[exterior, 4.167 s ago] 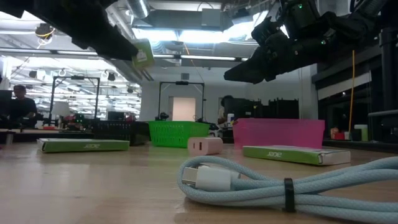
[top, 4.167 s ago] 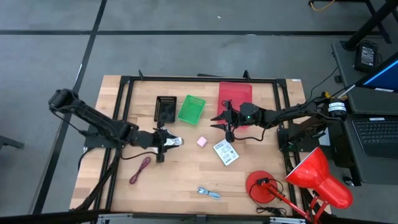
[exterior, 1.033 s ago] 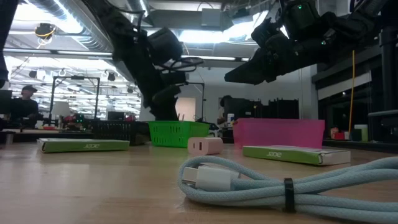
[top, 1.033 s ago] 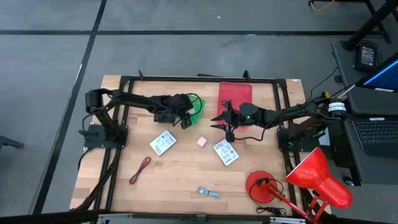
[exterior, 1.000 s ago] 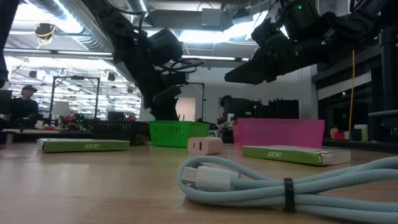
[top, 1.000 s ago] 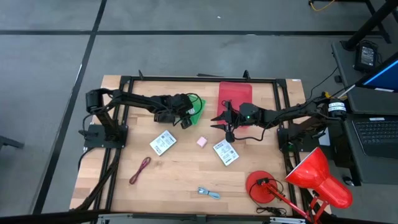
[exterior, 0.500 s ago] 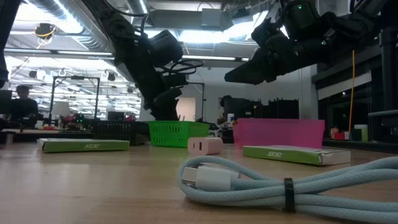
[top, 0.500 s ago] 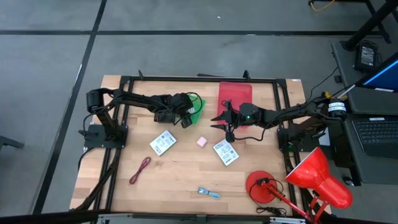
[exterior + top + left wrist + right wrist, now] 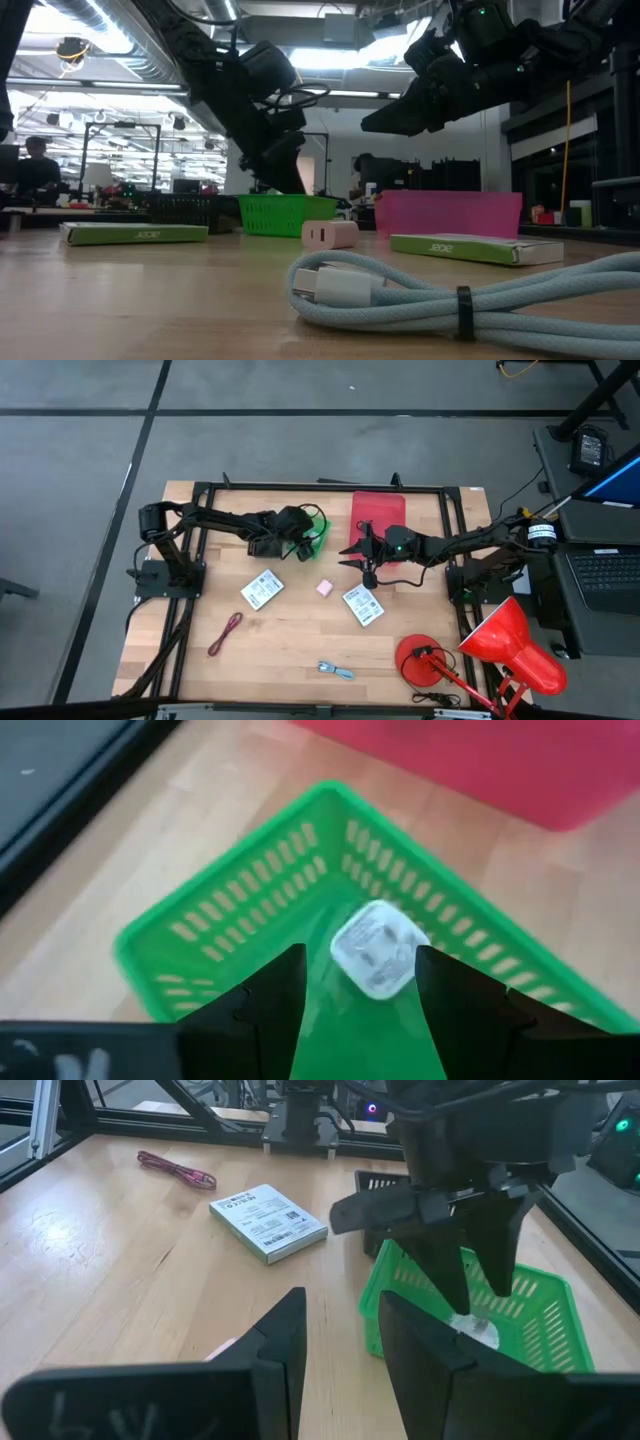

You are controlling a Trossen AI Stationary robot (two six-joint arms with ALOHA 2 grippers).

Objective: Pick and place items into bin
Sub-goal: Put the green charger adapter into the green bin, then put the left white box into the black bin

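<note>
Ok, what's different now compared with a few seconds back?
The left end effector carried a small white charger from the table's left-middle up to the green basket and has opened; the charger now lies inside the basket, free of the fingers. The right end effector, both white packets, pink cube, red cord and blue cable haven't moved.

Wooden table with black frame carried: green basket, black tray, red bin, two white packets, pink cube, red cord, pale-blue cable — red lamp base at one corner.
</note>
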